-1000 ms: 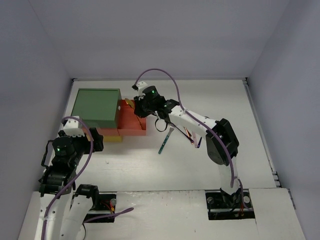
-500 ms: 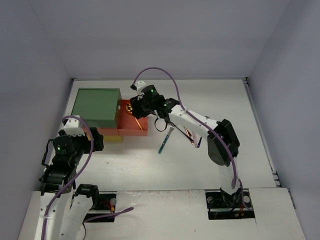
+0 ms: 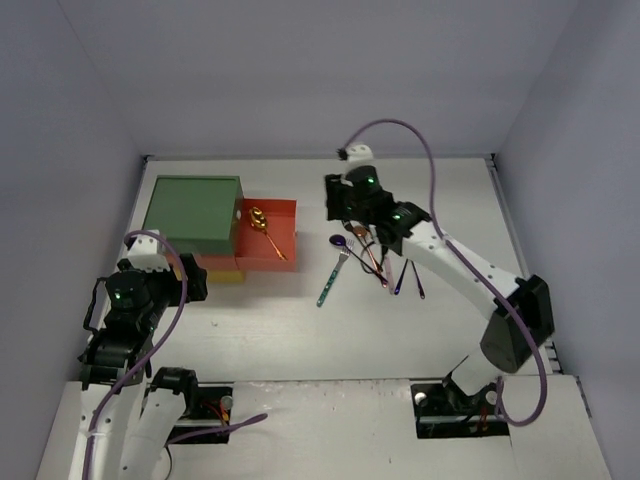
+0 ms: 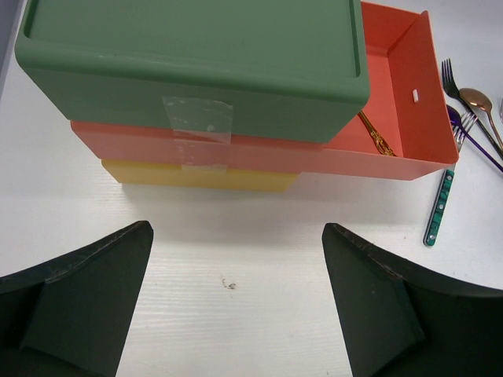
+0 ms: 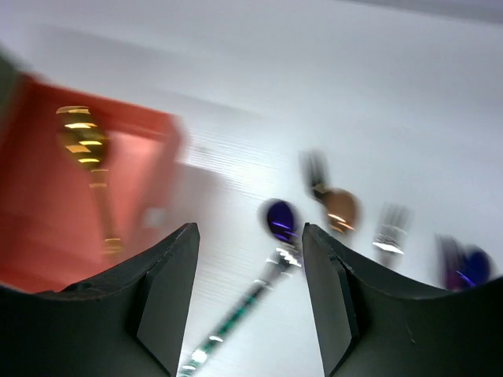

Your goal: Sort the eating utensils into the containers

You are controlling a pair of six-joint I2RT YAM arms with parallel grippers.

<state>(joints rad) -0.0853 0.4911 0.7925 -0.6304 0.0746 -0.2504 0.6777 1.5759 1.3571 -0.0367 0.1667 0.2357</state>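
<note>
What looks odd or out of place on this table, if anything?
Nothing is spilled or broken. Two small oddities: clear tape is stuck across the side of the stacked drawers, and the orange-red drawer stands pulled out with a gold spoon in it, while other utensils lie jumbled on the table.

- The top camera hangs high behind my shoulders and looks steeply down. It takes in the whole counter (image 3: 300,330), with both my bases at its lower edge.
- My left wrist camera sits low and close, facing forward past my left hand (image 4: 236,226) at the stacked drawers (image 4: 196,71).
- My right wrist camera looks down between the fingers of my right hand (image 5: 250,229), close over the counter, and its picture is blurred.
- All three views share the orange-red drawer (image 3: 282,215), the gold spoon (image 3: 262,225) in it, and the green-handled utensil (image 3: 330,283) beside it.
</note>
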